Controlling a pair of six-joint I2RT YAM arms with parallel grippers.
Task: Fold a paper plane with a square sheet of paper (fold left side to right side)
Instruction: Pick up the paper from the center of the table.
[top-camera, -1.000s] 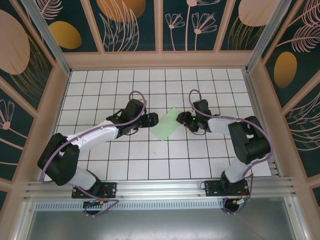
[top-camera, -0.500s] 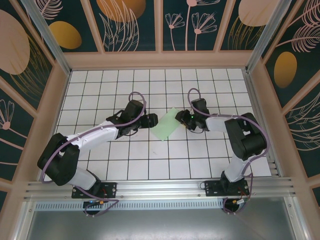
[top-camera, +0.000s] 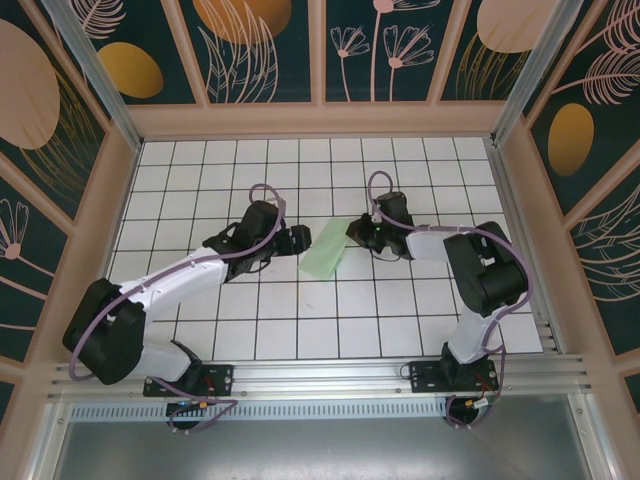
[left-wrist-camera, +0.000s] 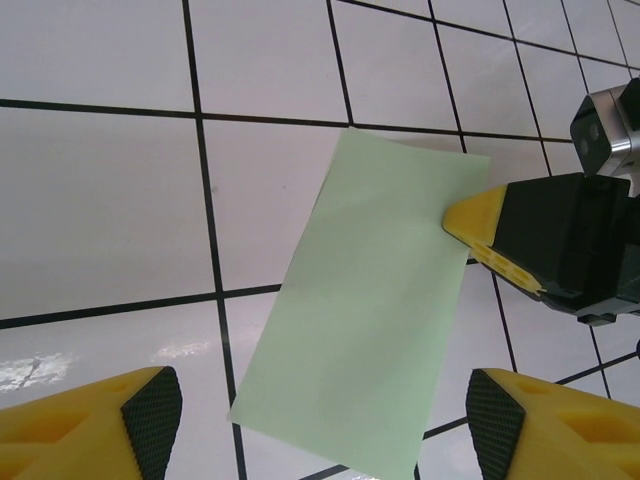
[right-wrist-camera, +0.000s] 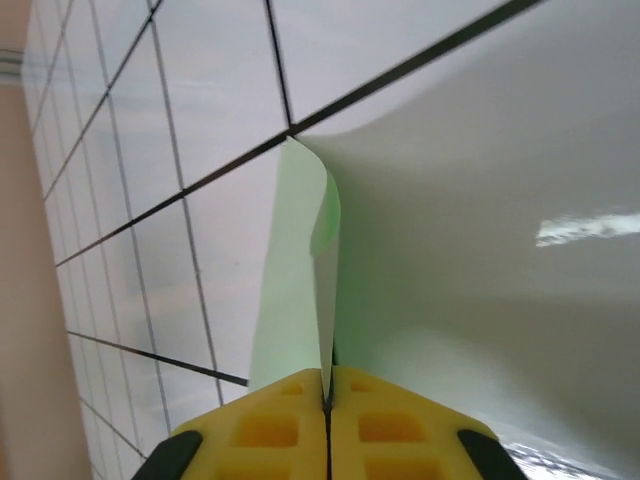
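- Top external: the square sheet of paper (top-camera: 325, 252) lies mid-table between the two grippers. It reads narrower than a second ago, because its right-arm edge is lifted off the surface.
- Right wrist: the right gripper (right-wrist-camera: 327, 385) has just clamped fully closed on that edge. The jaws were apart a moment ago, and the paper now curls up from the pinch.
- Meaning: the grip is made, so the fold can start. No crease is visible yet, so I judge this early in the task.
- The left gripper (left-wrist-camera: 325, 418) stays wide open and holds nothing, hovering at the sheet's opposite edge.
- Around: the white grid table (top-camera: 400, 310), with the patterned walls (top-camera: 260, 50) well apart.
- In the way: the left gripper sits just beside the sheet, so a carried-over flap could catch on it.
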